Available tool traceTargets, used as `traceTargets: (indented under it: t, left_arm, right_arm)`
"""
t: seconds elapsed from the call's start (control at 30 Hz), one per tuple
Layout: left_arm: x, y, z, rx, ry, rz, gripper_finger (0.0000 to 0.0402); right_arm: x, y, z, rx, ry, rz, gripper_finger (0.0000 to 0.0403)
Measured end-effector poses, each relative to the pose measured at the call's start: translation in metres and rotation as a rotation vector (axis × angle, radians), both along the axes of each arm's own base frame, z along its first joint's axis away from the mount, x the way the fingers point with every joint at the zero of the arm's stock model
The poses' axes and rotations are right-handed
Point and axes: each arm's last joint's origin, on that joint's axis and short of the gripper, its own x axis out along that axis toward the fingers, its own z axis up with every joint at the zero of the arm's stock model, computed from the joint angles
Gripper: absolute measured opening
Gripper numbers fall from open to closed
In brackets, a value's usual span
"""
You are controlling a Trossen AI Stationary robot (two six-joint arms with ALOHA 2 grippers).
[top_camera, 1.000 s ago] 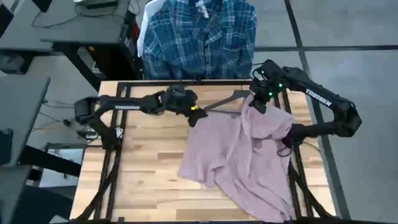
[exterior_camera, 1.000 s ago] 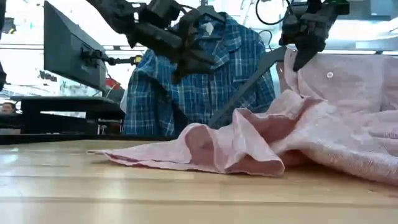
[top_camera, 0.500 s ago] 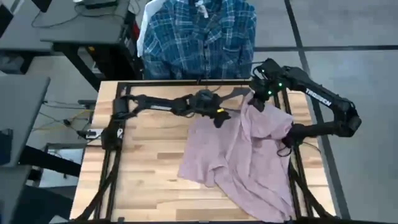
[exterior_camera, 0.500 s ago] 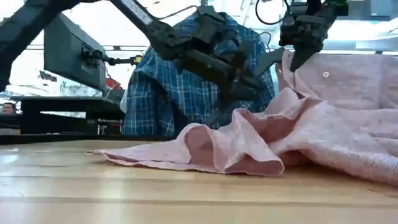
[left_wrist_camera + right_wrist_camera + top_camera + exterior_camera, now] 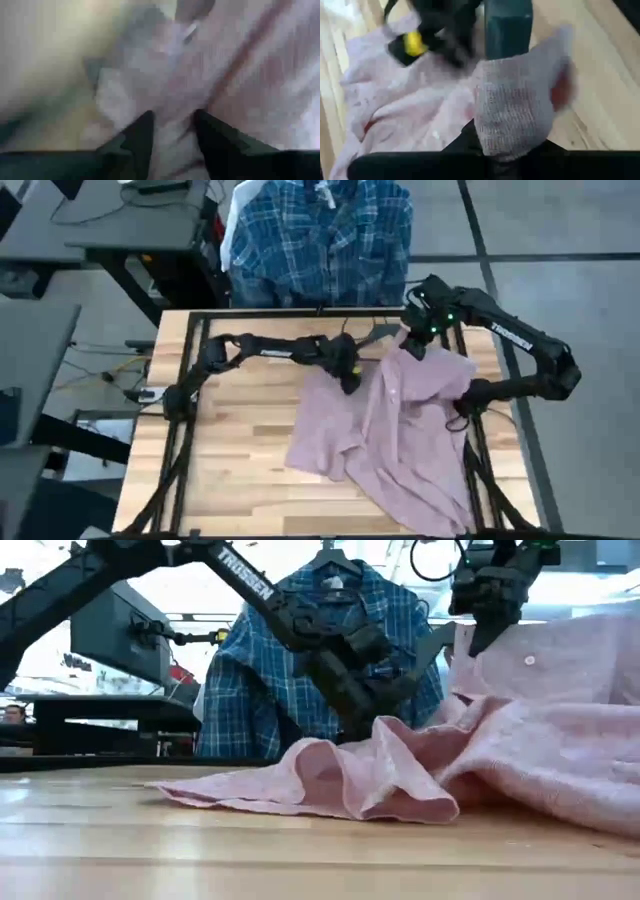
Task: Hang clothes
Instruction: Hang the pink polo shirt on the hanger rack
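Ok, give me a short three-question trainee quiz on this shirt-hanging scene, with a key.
1. True or false: the right gripper holds up part of the pink shirt near the table's far edge.
2. Where is the plaid shirt? A) spread on the table B) hanging beyond the table's far edge C) held in the left gripper
3. Fill in: the left gripper is down at the pink shirt's ____ edge, as the high view shows it.

Key: 1 true; 2 B; 3 top.
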Motion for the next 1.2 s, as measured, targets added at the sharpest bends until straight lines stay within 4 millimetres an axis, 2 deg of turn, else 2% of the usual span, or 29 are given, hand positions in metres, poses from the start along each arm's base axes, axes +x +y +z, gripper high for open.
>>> traceTargets:
  t: [0.1, 0.2, 0.33, 0.53, 0.67, 0.8, 0.97, 1.07, 1.2]
  left_arm:
    - [-0.001, -0.024, -0.002, 0.008, 0.053, -0.075, 0.0074]
    - [-0.001, -0.044, -0.001, 0.060, 0.083, -0.092, 0.0018]
    - [-0.013, -0.054, 0.028, 0.172, 0.132, -0.037, 0.0002]
    - [-0.044, -0.036, 0.088, 0.289, 0.154, 0.063, 0.0000]
    - [-0.065, -0.028, 0.107, 0.344, 0.184, 0.107, 0.0000]
    - [-0.082, -0.022, 0.119, 0.360, 0.150, 0.174, 0.0000]
    - [-0.088, -0.017, 0.129, 0.352, 0.074, 0.208, 0.0000]
    - [-0.087, -0.005, 0.130, 0.231, 0.004, 0.187, 0.0006]
    - [-0.085, 0.019, 0.129, 0.012, -0.155, 0.143, 0.0038]
  right_arm:
    - [-0.001, 0.000, 0.000, 0.003, 0.009, -0.004, 0.0022]
    - [-0.003, 0.000, -0.001, 0.012, 0.029, -0.009, 0.0022]
    - [-0.008, 0.004, -0.003, 0.028, 0.077, 0.017, 0.0022]
    - [-0.013, 0.008, -0.002, 0.030, 0.111, 0.048, 0.0022]
    - [-0.015, 0.012, 0.002, 0.050, 0.060, 0.082, 0.0022]
    - [-0.018, 0.016, 0.002, 0.082, 0.068, 0.094, 0.0022]
    - [-0.019, 0.018, 0.002, 0.081, 0.101, 0.060, 0.0022]
    - [-0.020, 0.017, 0.002, 0.051, 0.125, 0.045, 0.0022]
    - [-0.020, 0.017, 0.005, 0.037, 0.111, 0.019, 0.0022]
